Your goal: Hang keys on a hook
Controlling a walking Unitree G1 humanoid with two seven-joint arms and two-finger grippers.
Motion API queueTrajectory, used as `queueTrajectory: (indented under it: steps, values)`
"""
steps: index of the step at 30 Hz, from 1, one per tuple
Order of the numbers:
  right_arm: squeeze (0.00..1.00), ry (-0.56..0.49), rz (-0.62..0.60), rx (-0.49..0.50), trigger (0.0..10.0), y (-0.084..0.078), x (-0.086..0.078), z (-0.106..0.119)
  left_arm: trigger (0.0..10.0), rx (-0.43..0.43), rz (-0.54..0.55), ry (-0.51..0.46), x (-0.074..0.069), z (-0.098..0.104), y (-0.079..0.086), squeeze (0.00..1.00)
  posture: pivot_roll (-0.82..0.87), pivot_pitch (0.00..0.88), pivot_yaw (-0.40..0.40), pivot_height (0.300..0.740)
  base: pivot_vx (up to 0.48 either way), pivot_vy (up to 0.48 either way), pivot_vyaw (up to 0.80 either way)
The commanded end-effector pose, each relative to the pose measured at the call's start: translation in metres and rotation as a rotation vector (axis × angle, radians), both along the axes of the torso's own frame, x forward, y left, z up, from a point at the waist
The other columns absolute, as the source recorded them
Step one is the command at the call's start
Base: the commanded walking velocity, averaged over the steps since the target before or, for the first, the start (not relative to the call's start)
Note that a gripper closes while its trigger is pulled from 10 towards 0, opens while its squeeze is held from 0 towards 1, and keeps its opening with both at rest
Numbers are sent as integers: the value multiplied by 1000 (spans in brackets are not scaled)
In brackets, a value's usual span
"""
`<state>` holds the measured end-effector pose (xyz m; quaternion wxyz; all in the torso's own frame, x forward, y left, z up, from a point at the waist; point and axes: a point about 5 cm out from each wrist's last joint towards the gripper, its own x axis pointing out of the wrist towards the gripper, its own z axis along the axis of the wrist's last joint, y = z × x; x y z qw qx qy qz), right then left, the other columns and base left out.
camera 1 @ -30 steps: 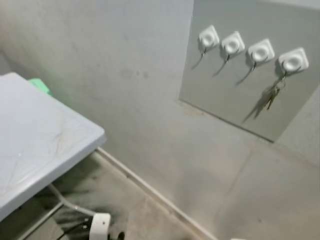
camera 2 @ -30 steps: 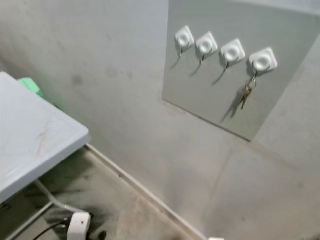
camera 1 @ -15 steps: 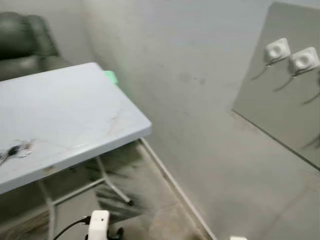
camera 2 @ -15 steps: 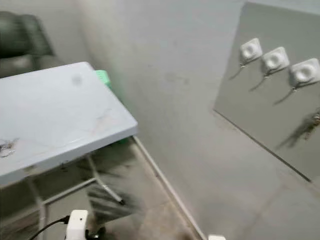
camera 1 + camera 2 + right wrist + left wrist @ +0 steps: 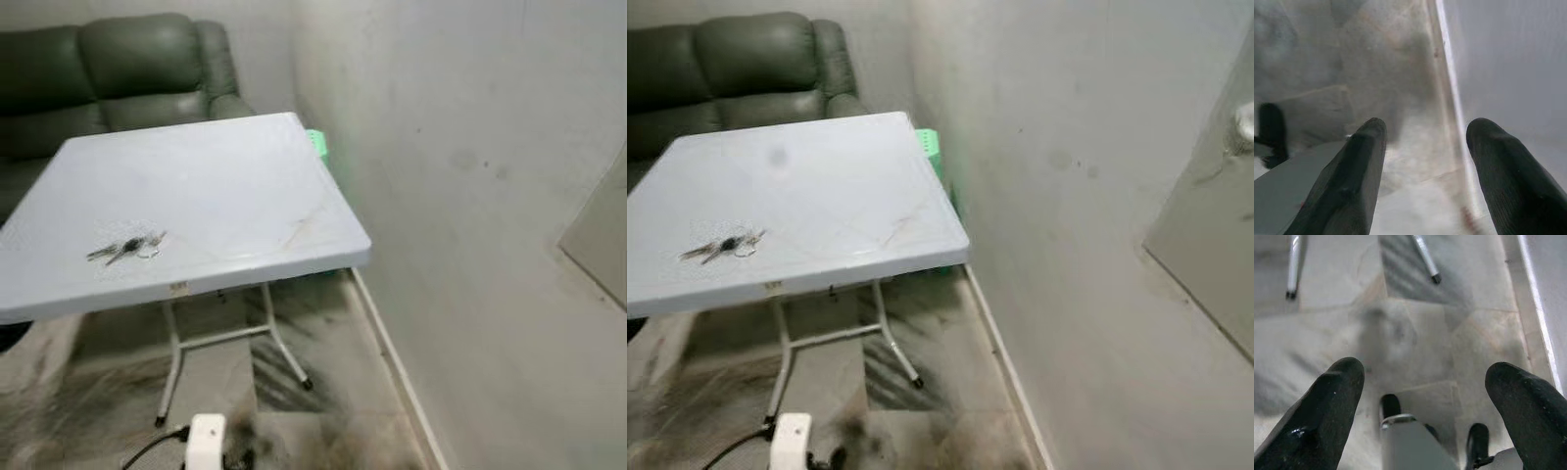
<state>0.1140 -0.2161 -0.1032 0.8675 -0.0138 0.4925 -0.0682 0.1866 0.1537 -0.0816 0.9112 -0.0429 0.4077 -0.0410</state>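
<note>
A bunch of keys (image 5: 127,247) lies flat on the pale folding table (image 5: 245,176), towards its near left part. The grey board (image 5: 1215,245) that carries the hooks stands on the wall at the far right, and one white hook (image 5: 1245,121) peeks in at the frame's edge. My left gripper (image 5: 1425,401) hangs low over the floor, open, with nothing between its fingers (image 5: 1327,416). My right gripper (image 5: 1425,166) also hangs open and empty above the floor, close to the baseboard (image 5: 1452,98).
A dark green sofa (image 5: 108,78) stands behind the table. A green plastic object (image 5: 315,143) sits between the table and the wall. The table's legs (image 5: 284,357) reach the tiled floor, above which the white device with a black cable (image 5: 206,441) is part of my left gripper. The wall runs along the right.
The camera has swung left. The hook board, with a key bunch hanging on its rightmost hook, slid out to the right; the table, its keys and the sofa came into view.
</note>
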Motion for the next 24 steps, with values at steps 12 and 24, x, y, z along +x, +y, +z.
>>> queueTrajectory:
  steps: [12, 24]
  values:
    - [0, -17, 19, 11, 10000, 7, 8, 1, 10000, 26, 23, 15, -2, -1, 14, 0, -39, 0, -21, 740, 0, 0, 800]
    - [0, -20, -16, 28, 10000, 6, 7, 1, 10000, 21, 38, 24, -4, -1, 17, 0, -36, 0, -20, 740, 0, 0, 283]
